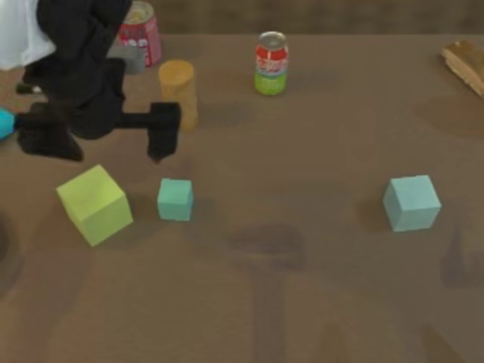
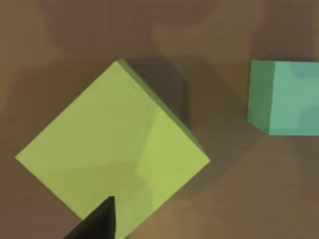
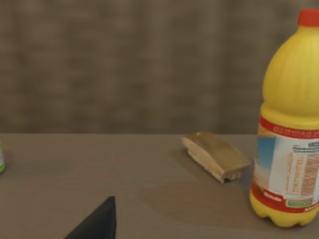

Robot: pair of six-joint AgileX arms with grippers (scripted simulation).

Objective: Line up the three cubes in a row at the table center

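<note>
Our left gripper hovers at the table's left; we cannot tell its finger state. The yellow-green cube sits below-left of it, turned corner-on, the teal cube just beneath, apart. The light-blue cube lies far right, open room between. Only our right wrist view shows a yellow bottle beside a brush.

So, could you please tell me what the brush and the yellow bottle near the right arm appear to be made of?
The brush looks like a pale matte wooden block, with a row of light bristles showing under its edge. The yellow bottle looks like glossy plastic, given the soft highlights on its ribbed body, with a red cap and a printed label; the rendering leaves both open.
</note>
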